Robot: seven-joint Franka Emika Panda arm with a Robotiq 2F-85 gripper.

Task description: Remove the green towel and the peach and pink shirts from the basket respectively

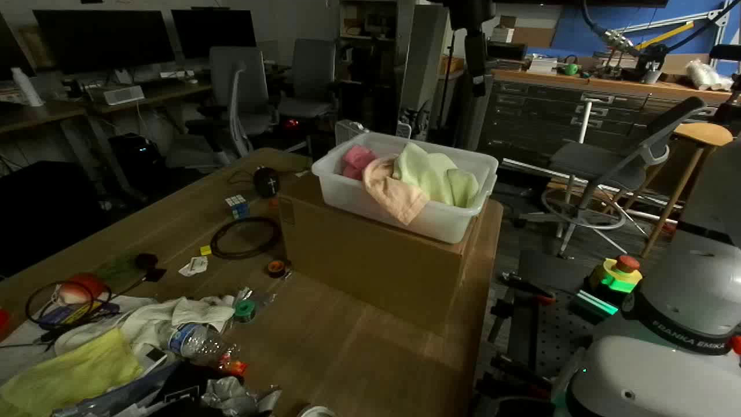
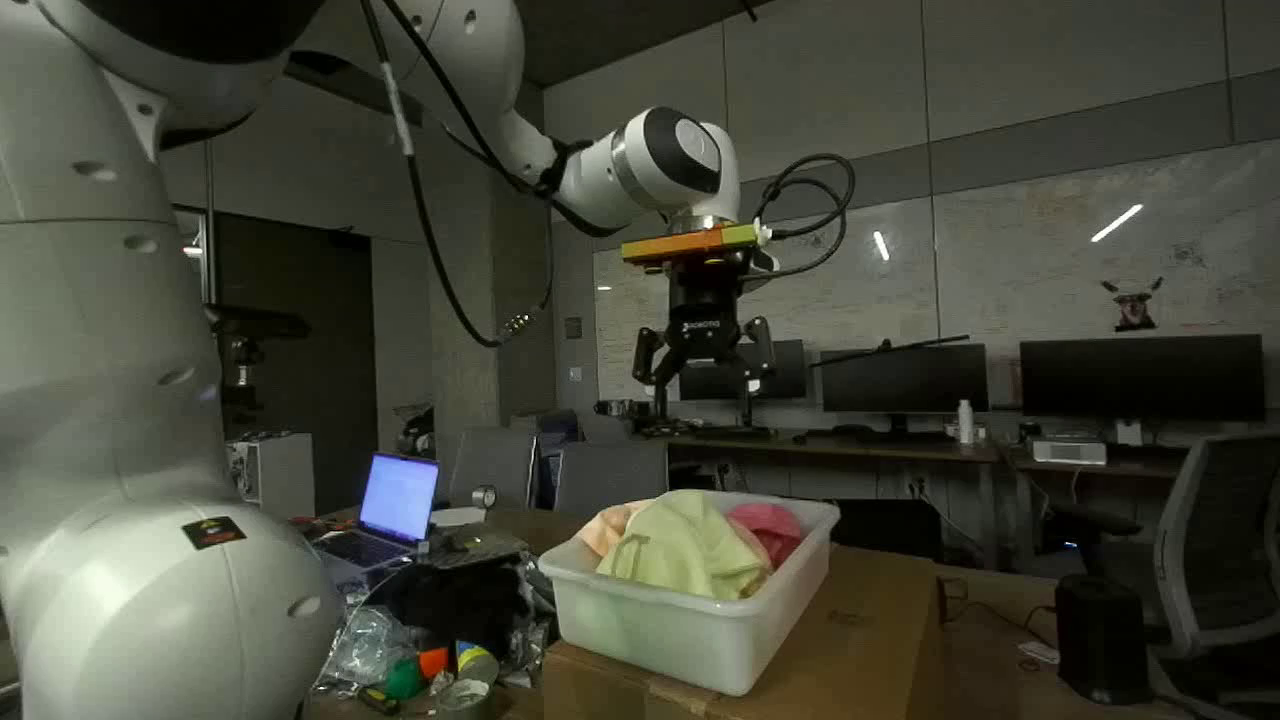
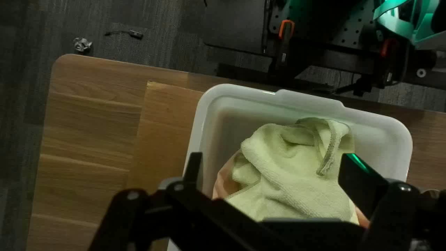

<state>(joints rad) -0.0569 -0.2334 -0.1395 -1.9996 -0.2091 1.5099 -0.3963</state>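
White plastic forms the basket (image 1: pixel 347 194), which sits on a brown cardboard box (image 1: pixel 370 266) on the table (image 1: pixel 359 365). In an exterior view a puzzle cube (image 1: pixel 238 207) lies at nine o'clock from it; round at eight come a plastic bottle (image 1: pixel 202 344) and, farther out, a yellow cloth (image 1: pixel 75 370). A red-topped stop button (image 1: pixel 627 264) is at four. Inside the basket the green towel (image 3: pixel 296 174) lies over part of the peach shirt (image 3: pixel 224 176), and in the wrist view the gripper (image 3: pixel 275 169) hides much of the basket's six o'clock end.

Only the exterior views show the pink shirt (image 1: pixel 357 161), at ten o'clock in the basket in an exterior view where the peach shirt also hangs over the rim at six. A lit laptop (image 2: pixel 398 498), between nine and ten from the basket, appears in an exterior view alone; a crumpled silvery scrap (image 3: pixel 82 45) on the floor (image 3: pixel 21 104), out at ten, in the wrist view alone.

The arm (image 2: pixel 600 190) reaches in from eleven o'clock and bends down at the wrist, so that the gripper points to six, above the basket and apart from the cloth. Its fingers (image 3: pixel 359 181) stand wide apart, holding nothing.
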